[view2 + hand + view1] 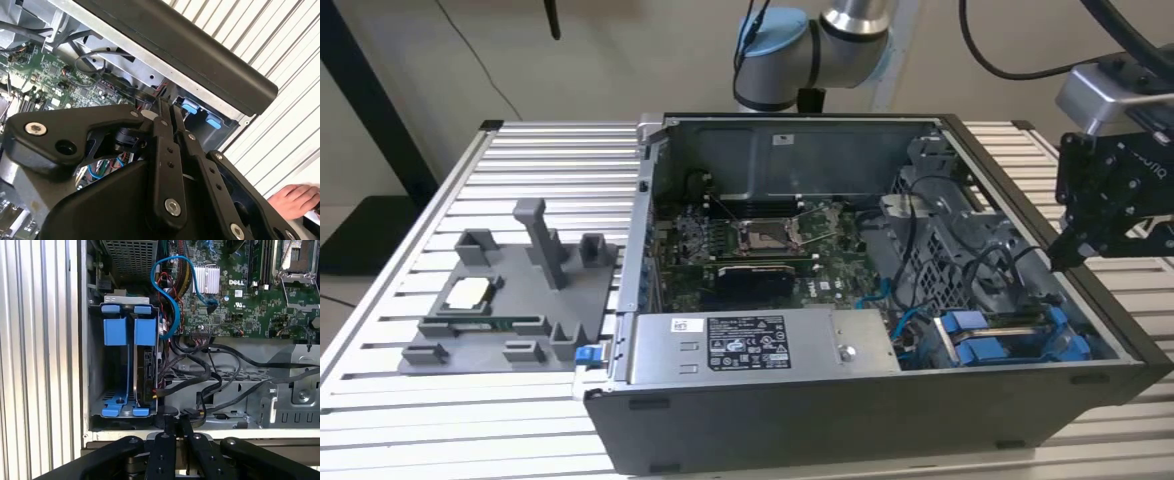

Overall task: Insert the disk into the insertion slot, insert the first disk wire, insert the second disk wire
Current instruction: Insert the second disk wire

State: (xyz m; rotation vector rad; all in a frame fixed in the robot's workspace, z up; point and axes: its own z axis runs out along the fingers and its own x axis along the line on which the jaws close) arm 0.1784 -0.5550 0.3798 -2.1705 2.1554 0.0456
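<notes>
Beside the disk (pixel 148 372), tangled black cables (pixel 192 382).

The gripper (pixel 168 107) is hanging over the open computer case (pixel 200 55), its fingers (pixel 161 150) pressing together. Just beyond its fingertips, blue plastic tabs (pixel 191 106) are showing. A green circuit board (pixel 50 75) is lying to one side of it, and a person's hand (pixel 295 198) is showing back beside its body.

The ribbed silver aluminium tabletop (pixel 400 420) is striped with parallel grooves. The dark grey metal computer case (pixel 854 425) frames a green circuit board (pixel 250 305) dotted with black chips. The grey rectangular insertion slot (pixel 92 365) carries bright blue plastic fittings (pixel 115 330), and a thin light-blue cable (pixel 176 315) loops beside it. The matt black metal gripper (pixel 175 426) bears silver screws. The moulded plastic fixture tray (pixel 494 310) is plain grey.
</notes>
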